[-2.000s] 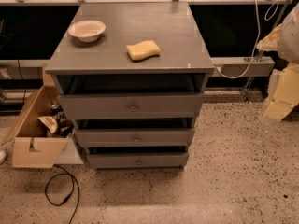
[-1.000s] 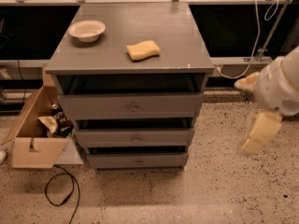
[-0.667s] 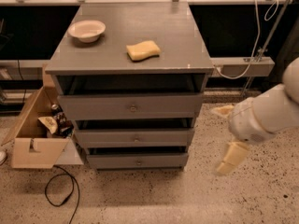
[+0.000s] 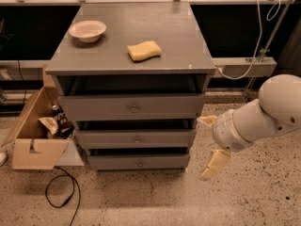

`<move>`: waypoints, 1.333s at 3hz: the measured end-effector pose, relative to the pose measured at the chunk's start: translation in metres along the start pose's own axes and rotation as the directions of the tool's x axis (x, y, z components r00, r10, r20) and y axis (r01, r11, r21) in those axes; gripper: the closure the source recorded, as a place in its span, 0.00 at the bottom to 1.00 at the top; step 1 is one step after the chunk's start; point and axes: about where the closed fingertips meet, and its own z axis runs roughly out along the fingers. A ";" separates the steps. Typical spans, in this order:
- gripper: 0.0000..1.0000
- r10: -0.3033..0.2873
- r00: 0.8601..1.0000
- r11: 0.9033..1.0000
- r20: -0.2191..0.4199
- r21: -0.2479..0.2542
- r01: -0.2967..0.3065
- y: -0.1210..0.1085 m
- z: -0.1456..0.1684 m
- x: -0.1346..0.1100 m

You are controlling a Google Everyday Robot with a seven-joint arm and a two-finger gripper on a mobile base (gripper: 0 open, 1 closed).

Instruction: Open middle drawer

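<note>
My hand [image 4: 203,148] hangs low beside the right flank of the grey wooden cabinet [image 4: 201,84]. Its two blunt cream fingers [image 4: 215,163] are spread wide apart, gripping nothing and touching nothing. The middle drawer [image 4: 108,139], a flat matte grey front with a small round metal knob [image 4: 138,139], sits just left of the hand, level with it. Up and to the left, the smooth grey surface [image 4: 188,41] carries a wavy yellow sponge [image 4: 144,50] and a shallow pale bowl [image 4: 87,30]. Speckled floor [image 4: 155,201] lies below.
</note>
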 end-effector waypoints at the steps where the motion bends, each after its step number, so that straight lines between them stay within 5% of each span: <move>1: 0.00 -0.022 1.000 1.000 -0.012 -0.007 0.022 -0.007 0.036 0.019; 2: 0.00 -0.078 0.997 0.997 -0.028 -0.025 0.077 -0.021 0.128 0.063; 4: 0.00 -0.158 0.987 0.987 -0.014 0.039 0.159 -0.074 0.258 0.095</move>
